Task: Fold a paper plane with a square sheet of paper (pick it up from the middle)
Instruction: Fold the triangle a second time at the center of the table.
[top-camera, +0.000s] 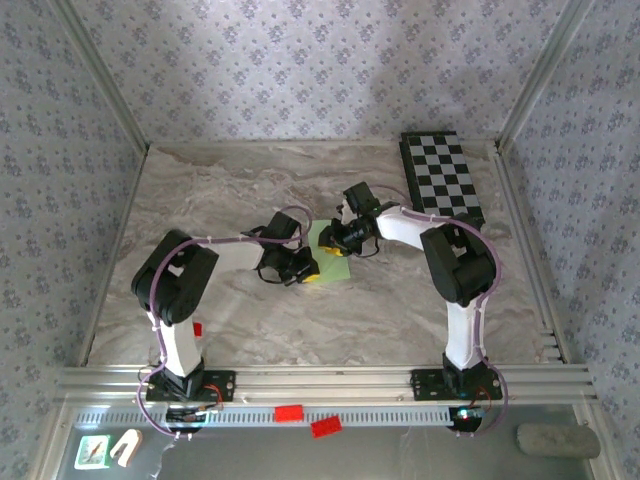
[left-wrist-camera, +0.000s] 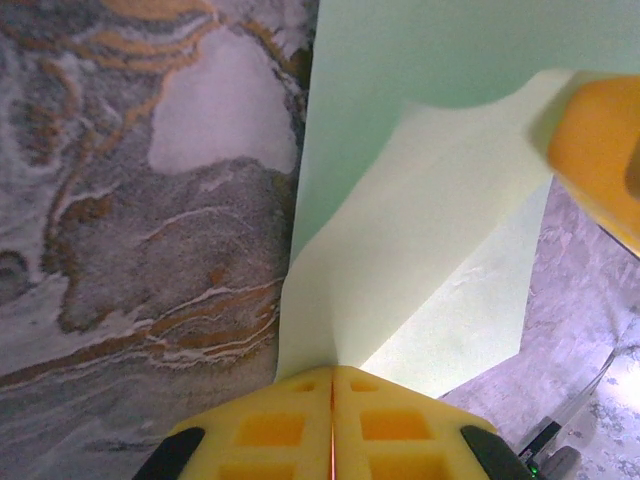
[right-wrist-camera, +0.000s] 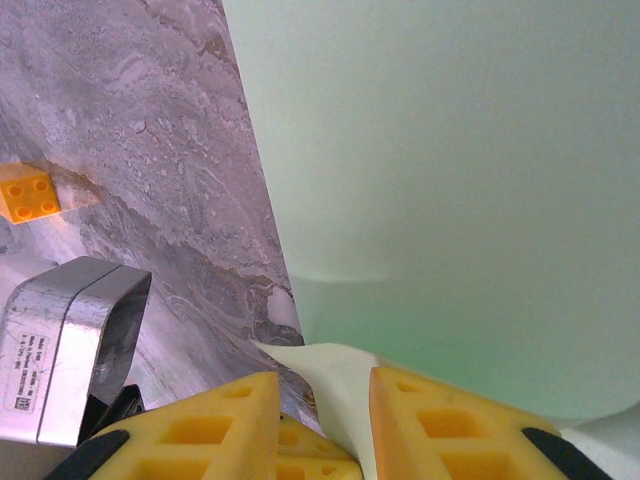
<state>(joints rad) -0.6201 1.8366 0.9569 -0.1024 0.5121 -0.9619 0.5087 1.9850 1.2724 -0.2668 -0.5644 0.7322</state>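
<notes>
Pinching the square sheet of paper in closed left end effector, right end effector parted around a fold

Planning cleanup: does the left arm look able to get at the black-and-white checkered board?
Probably not: the board lies beyond the right arm, and the left gripper is shut on the light-green paper sheet.
</notes>
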